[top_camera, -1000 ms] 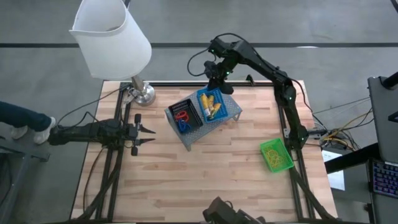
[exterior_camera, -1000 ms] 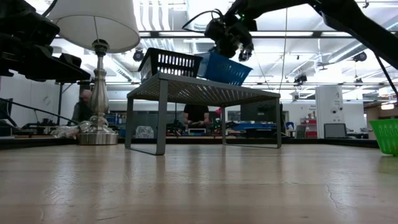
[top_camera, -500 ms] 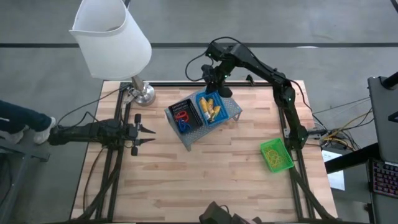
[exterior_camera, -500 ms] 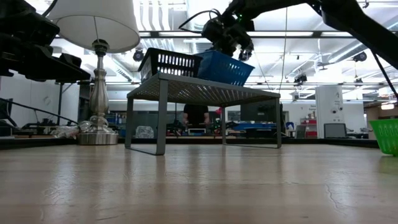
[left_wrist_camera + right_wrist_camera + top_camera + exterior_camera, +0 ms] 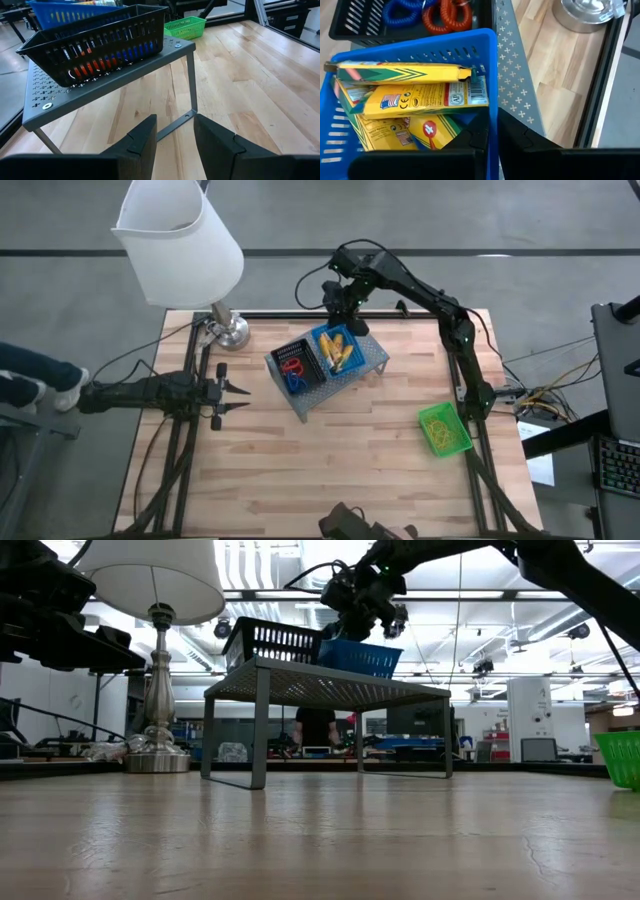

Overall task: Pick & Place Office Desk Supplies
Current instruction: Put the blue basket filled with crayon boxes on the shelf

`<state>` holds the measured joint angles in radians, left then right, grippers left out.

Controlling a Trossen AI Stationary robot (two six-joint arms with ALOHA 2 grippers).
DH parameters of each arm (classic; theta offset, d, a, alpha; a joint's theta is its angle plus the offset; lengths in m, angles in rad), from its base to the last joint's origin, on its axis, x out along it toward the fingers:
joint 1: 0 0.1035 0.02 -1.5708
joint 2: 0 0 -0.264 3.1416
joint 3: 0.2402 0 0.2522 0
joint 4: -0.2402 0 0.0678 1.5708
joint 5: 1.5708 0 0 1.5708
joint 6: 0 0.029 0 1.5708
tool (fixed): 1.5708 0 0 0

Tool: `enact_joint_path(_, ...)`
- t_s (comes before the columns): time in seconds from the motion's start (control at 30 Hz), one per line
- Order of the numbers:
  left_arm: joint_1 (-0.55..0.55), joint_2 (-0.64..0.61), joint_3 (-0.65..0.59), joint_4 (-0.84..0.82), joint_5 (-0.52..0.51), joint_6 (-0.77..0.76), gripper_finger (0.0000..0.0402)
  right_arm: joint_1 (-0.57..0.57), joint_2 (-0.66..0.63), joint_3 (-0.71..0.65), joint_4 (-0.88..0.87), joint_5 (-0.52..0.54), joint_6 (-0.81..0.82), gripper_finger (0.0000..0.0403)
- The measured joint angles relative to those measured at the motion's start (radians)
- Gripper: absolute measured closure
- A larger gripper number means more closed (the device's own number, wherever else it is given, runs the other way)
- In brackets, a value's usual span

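A blue bin (image 5: pixel 337 352) holding yellow crayon boxes (image 5: pixel 420 95) sits on a grey perforated shelf (image 5: pixel 375 358). Beside it is a black bin (image 5: pixel 297 367) with red and blue loops (image 5: pixel 445 12). My right gripper (image 5: pixel 345 328) is at the blue bin's far side, shut on its wall. A green bin (image 5: pixel 444 428) stands on the table at the right. My left gripper (image 5: pixel 240 390) waits open at the table's left, pointing at the shelf, with nothing between its fingers (image 5: pixel 145 140). My right gripper pinches the blue bin's far wall (image 5: pixel 493 112) between its two fingers, one finger (image 5: pixel 470 137) inside the bin and the other outside. The fingers slant down from the far right. The bin (image 5: pixel 358 655) rests nearly level on the shelf top.
A lamp with a white shade (image 5: pixel 180 250) and metal base (image 5: pixel 230 330) stands at the far left corner. The shelf's legs (image 5: pixel 258 730) lift it above the table. Bare wooden table (image 5: pixel 330 470) lies toward the near edge.
The blue bin, held tilted above the shelf with one side raised, has come down and levelled out on the shelf top beside the black bin. My right gripper has stayed on its far wall.
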<state>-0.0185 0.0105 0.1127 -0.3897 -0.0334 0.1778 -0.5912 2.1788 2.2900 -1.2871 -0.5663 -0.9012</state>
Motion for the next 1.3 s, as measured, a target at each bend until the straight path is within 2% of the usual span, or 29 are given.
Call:
enact_joint_path(0.37,0.0,0.0,0.0,0.0,0.0,0.0,0.0268,0.0,-0.001,-0.069,0.019,0.002,0.0,0.038)
enact_joint_path(0.73,0.0,0.0,0.0,0.0,0.0,0.0,0.0268,0.0,-0.001,-0.07,0.047,-0.001,-0.012,0.0377)
enact_joint_path(1.13,0.0,0.0,0.0,0.0,0.0,0.0,0.0268,0.0,-0.001,-0.044,0.067,-0.01,0.026,0.0314)
enact_joint_path(1.3,0.0,0.0,0.0,0.0,0.0,0.0,0.0268,-0.001,-0.023,0.001,0.065,-0.01,0.058,0.0306)
